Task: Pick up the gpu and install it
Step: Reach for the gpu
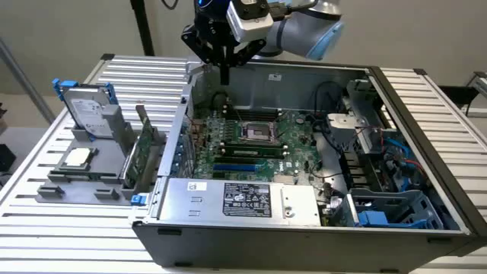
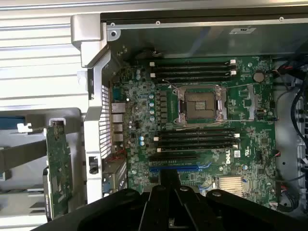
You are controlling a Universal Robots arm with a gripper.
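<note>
The gpu [image 1: 141, 149] is a thin green card standing on its edge in a grey holder [image 1: 84, 185], outside the computer case on the exterior view's left. In the wrist view the gpu [image 2: 58, 168] stands beyond the case's perforated rear wall. My gripper [image 1: 225, 79] hangs above the open case [image 1: 304, 225], over the middle of the motherboard [image 1: 263, 142] and well apart from the card. Its fingers are shut together with nothing between them. In the wrist view my gripper [image 2: 169, 177] points down toward the blue expansion slot [image 2: 173, 168] on the motherboard [image 2: 240, 103].
A silver hard drive [image 1: 88, 117] with a blue frame stands upright in the holder, and a square processor chip [image 1: 78, 158] lies in front of it. Inside the case are a processor socket [image 1: 255, 132], memory slots [image 2: 192, 70], a power supply [image 1: 243, 197] and cables [image 1: 384, 151]. Everything rests on a slatted metal table [image 1: 76, 228].
</note>
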